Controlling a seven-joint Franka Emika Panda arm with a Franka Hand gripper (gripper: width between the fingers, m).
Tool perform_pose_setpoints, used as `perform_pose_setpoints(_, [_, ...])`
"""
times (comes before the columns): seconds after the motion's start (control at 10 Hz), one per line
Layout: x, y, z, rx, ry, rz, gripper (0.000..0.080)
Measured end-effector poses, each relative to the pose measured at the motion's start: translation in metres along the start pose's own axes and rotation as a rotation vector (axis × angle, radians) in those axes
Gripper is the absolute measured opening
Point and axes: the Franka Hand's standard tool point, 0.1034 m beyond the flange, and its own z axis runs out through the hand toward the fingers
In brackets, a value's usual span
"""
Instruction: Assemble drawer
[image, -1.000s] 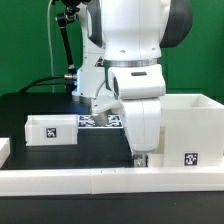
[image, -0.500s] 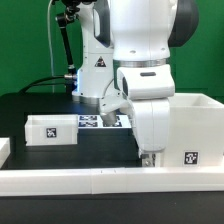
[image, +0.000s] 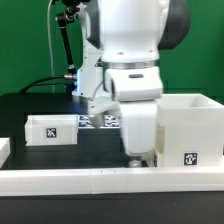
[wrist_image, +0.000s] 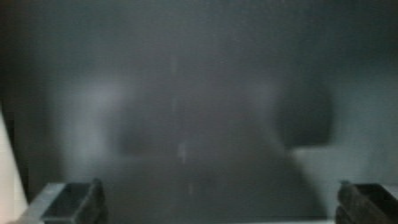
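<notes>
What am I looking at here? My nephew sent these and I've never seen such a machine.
The big white machine is a robot arm ending in a two-finger gripper. The sharp picture comes from a camera standing off the arm; the blurry dark one from a camera on its wrist, looking past the two fingers. They stand wide apart with nothing between them, so nothing is held. On the black table lie drawer parts: a small shallow tray on the exterior view's left and a tall box shell on its right, close beside the gripper. A long low rail runs along the front, and a flat marker board lies behind the arm.
</notes>
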Motion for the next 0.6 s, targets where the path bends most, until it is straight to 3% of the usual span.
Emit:
perform_pose_setpoints(0.2, [-0.015, -0.003, -0.006, -0.027, 0.0, 0.025, 0.0649])
perform_pose_setpoints(0.3, [-0.021, -0.013, -0.006, -0.018, -0.002, 0.033, 0.0649])
perform_pose_setpoints(0.6, [-0.039, -0.049, -0.015, -0.028, -0.008, 0.061, 0.0649])
